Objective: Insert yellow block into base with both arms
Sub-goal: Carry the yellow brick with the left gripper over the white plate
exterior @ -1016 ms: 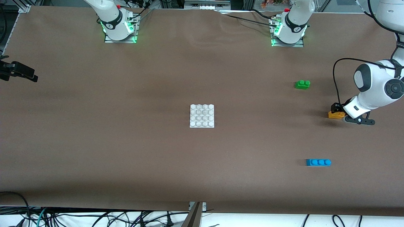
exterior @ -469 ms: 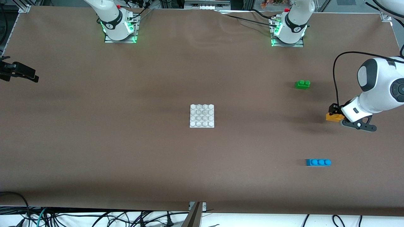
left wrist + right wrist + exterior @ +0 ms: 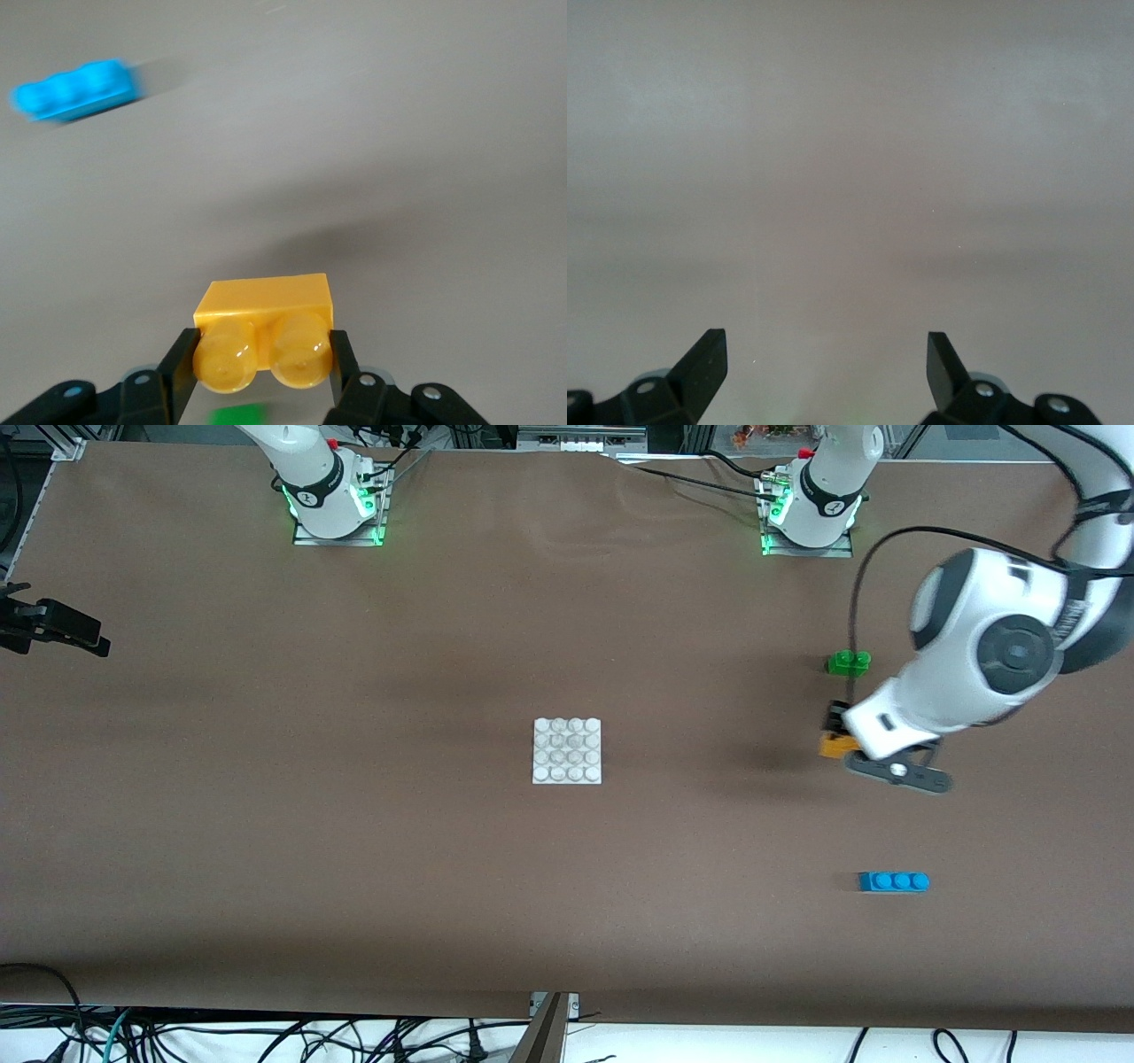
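The left pincer [image 3: 833, 731], clamped on the block [image 3: 833, 746], has lifted and shifted toward the base [image 3: 567, 751] at its 9 o'clock. The right pincer [image 3: 824, 363] waits, fingers apart.

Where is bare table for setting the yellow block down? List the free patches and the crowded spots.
Free: the wide stretch between the base and the right gripper, waiting open at its table end, and the strip from the base toward the front camera. Crowded: the left arm's end, where the left gripper holds the yellow block up between the green brick and blue brick.
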Available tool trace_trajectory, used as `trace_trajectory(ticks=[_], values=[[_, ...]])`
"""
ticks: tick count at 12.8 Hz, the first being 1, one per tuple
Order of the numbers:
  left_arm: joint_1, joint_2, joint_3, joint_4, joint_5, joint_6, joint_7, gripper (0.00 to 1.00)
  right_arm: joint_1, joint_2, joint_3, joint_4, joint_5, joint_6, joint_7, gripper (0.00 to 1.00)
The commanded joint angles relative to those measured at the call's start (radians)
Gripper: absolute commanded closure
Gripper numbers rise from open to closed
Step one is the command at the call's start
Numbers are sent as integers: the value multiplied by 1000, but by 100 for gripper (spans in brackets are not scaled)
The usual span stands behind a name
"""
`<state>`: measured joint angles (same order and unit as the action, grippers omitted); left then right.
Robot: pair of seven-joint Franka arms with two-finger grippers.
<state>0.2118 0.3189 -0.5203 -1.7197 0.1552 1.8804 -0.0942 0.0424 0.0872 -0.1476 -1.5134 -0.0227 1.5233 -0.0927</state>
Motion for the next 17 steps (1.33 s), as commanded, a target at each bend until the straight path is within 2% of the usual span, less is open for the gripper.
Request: trace_trajectory(ticks=[1, 4, 6, 8, 10, 12, 16, 17], values=[[-150, 126, 6, 145, -40, -32, -175, 76, -2, -3, 3, 6, -14, -11, -10, 0], [-311, 268, 13, 299, -45, -32, -356, 76, -1, -3, 3, 6, -13, -11, -9, 0], [-406, 317, 14, 321, -42, -21, -455, 75, 2, -3, 5, 6, -13, -8, -9, 0], [-462, 406, 16, 392, -37, 0, -463, 74, 1, -1, 5, 6, -13, -8, -9, 0], [-499, 451, 25, 419, -34, 104, -461, 74, 1, -1, 5, 6, -13, -8, -9, 0], [-558, 479, 83, 417, -29, 155, -460, 74, 1, -1, 5, 5, -13, -8, -9, 0], [-719, 534, 244, 419, -33, 273, -488, 74, 1, -1, 5, 6, -13, -8, -9, 0], [-735, 532, 262, 419, -36, 276, -508, 74, 1, -1, 5, 6, -13, -6, -9, 0]])
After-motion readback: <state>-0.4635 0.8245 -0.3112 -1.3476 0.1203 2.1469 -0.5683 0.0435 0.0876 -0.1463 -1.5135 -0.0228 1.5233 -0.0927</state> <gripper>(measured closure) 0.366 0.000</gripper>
